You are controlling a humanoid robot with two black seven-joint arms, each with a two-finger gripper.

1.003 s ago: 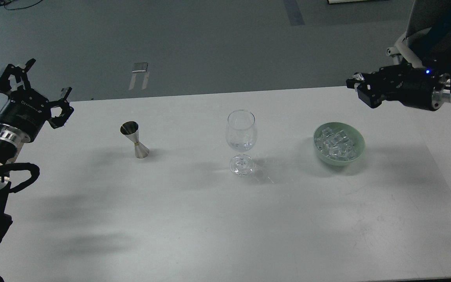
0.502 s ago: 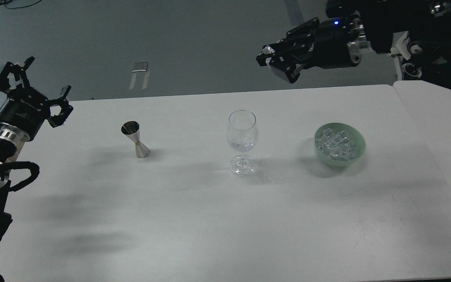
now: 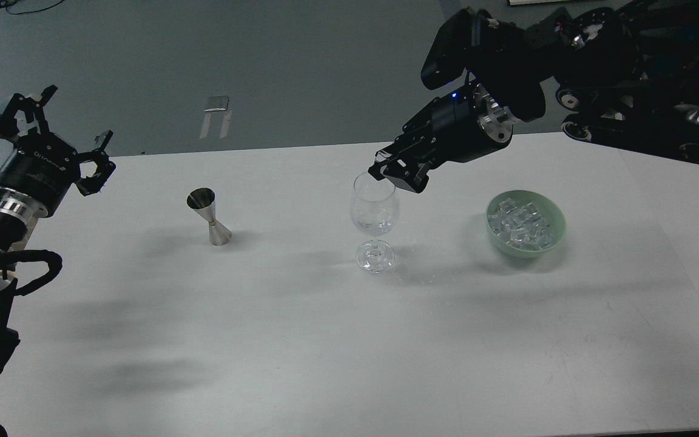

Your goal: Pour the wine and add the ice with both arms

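The right gripper (image 3: pixel 386 173) hangs right at the rim of the wine glass (image 3: pixel 374 209), its dark fingers drawn close together; whether a cube sits between them I cannot tell, since the tips merge with the glass edge. The left gripper (image 3: pixel 61 130) is spread wide at the left edge of the table (image 3: pixel 301 340), holding nothing, well apart from the jigger (image 3: pixel 209 216).

Half a second ago the right gripper was higher and farther back, above the far edge of the table, with a small glassy glint at its tips; it has since swung down and toward the glass; a second ago it was out at the right, beyond the bowl (image 3: pixel 553 233). The left gripper, the jigger, the glass and the bowl have stayed where they were.

The ice (image 3: pixel 519 223) lies heaped in the bowl, small clear cubes with whitish glints; the bowl is pale green, smooth and round, standing to the right of the glass. The glass is clear, stemmed, with a rounded bowl and a circular foot, and something clear shows low inside it. The jigger is polished metal, hourglass-shaped, upright; the table is matte white with soft shadows.
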